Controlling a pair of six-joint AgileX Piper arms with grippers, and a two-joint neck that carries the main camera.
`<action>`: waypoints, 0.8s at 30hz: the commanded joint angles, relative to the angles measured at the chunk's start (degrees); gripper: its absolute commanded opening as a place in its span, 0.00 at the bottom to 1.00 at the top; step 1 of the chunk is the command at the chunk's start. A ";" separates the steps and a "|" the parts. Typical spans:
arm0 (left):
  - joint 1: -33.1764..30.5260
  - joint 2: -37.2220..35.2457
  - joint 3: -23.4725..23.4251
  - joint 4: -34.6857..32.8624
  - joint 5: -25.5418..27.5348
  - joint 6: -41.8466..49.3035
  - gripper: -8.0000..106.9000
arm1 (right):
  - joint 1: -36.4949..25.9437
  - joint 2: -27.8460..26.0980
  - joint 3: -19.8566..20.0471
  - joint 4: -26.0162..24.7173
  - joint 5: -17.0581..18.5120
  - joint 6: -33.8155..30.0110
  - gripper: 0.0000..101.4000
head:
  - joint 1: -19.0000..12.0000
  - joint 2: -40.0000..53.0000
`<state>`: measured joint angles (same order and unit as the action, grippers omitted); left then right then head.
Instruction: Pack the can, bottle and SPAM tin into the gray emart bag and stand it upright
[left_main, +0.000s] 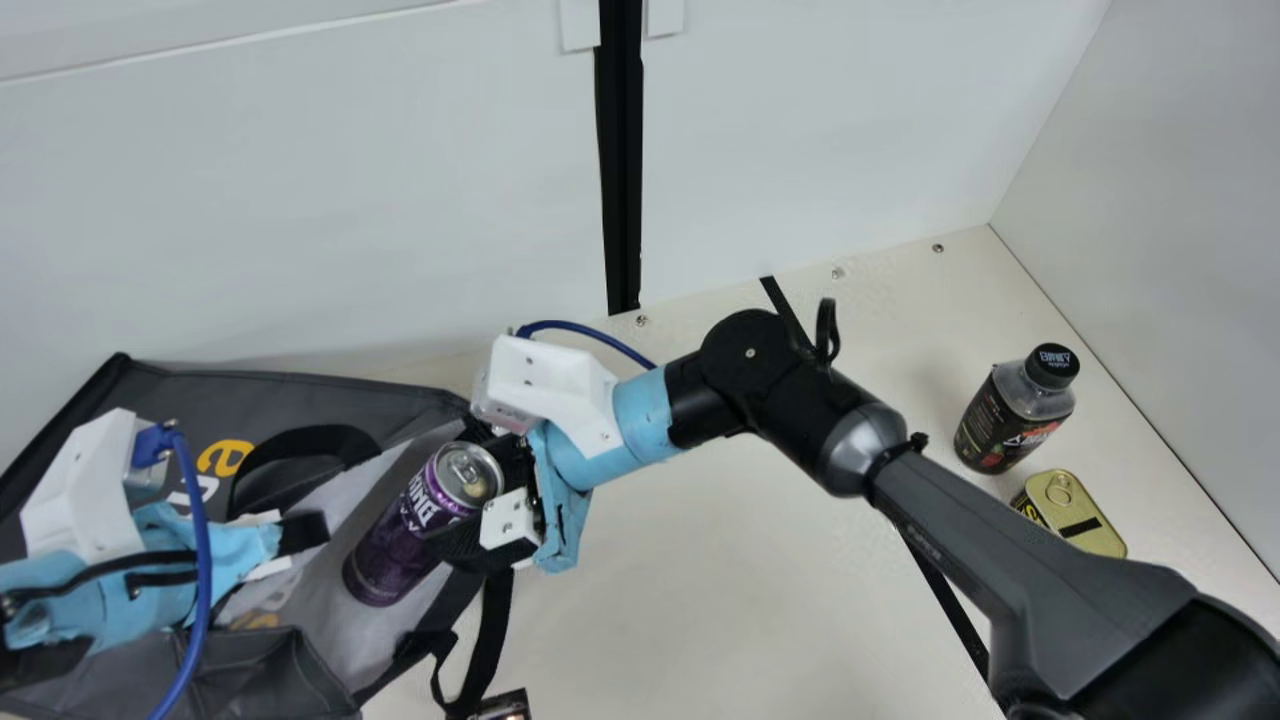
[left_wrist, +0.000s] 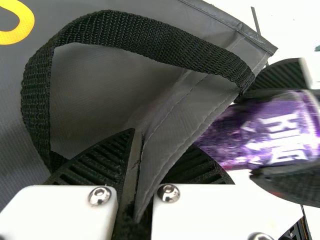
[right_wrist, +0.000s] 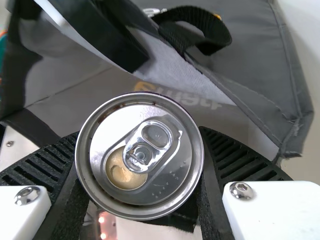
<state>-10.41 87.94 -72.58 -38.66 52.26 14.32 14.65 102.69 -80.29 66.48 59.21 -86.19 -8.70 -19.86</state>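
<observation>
Progress: approx. a third underway, none fully done, I'd judge. Tall purple can w/ silver top is in the R gripper, clamped round its upper end; can is tilted, base end at the mouth of the gray fabric emart bag, against the pale lining. Can't tell if the base bears on the fabric. L gripper is pinched together on a fold of the bag's rim, next to a black webbing handle, prob. to keep the mouth open.

Left to do: seat + release can; then dark bottle w/ black cap & gold-lidded SPAM tin, both on the cream counter at far R, tin just beside bottle; then stand bag up, as it's lying slumped.

Edges/room: bag's back corner is close to the white back wall, so little slack that way. Bottle + tin are near the white side wall; best approach prob. from the bag side. Wide stretch of counter btwn bag & bottle gives R arm room to swing, but its link passes close by the tin in main view; height gap unclear. Loose black strap hangs by R gripper: snag risk on pull-out.
</observation>
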 joint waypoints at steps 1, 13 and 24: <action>0.00 0.00 0.00 0.00 0.00 0.00 0.00 | 0.44 0.76 0.10 0.22 -0.60 -0.75 0.00 | -1.30 -0.14; 0.00 0.00 0.00 0.00 0.00 0.00 0.00 | 3.57 5.91 -1.39 4.01 -5.28 -2.81 0.00 | -1.30 -0.14; 0.00 0.00 0.00 0.00 0.00 0.00 0.00 | 6.45 10.59 -4.87 5.61 -8.82 -1.59 0.00 | -1.30 -0.14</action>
<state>-10.41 87.94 -72.58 -38.66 52.26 14.32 20.96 112.98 -84.95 72.37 50.56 -87.90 -8.70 -19.95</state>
